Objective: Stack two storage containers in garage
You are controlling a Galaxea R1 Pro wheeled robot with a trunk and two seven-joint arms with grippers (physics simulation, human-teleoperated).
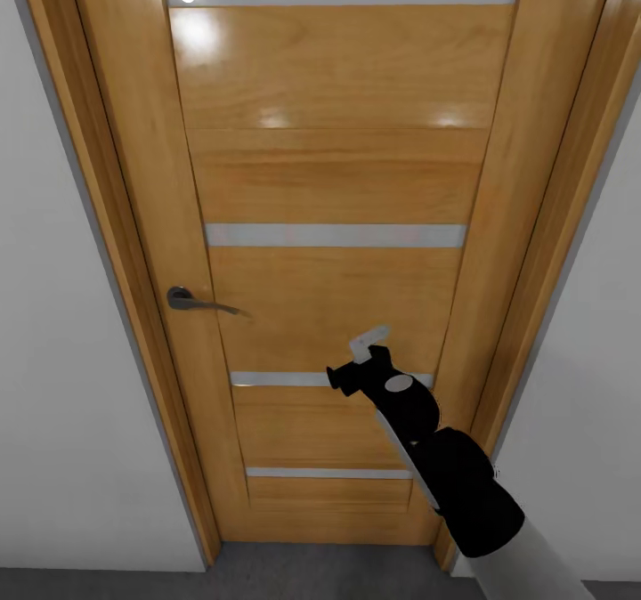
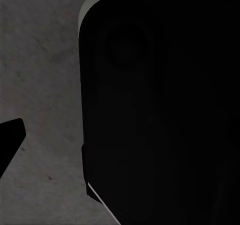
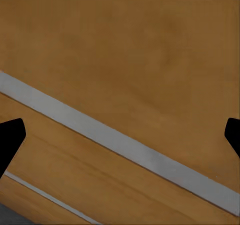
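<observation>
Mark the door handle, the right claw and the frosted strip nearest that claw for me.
Door handle (image 1: 203, 302), head view, on the lever.
Right claw (image 1: 367, 348), head view, on its fingertips.
Frosted strip (image 1: 276, 378), head view, on its left stretch.

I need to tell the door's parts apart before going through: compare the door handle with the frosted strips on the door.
The door handle is one dark metal lever that sticks out near the door's left edge in the head view; the frosted strips are four pale grey bands set flat into the wood. The handle is short; each strip spans most of the panel. Both lie horizontal on the same closed door.
</observation>
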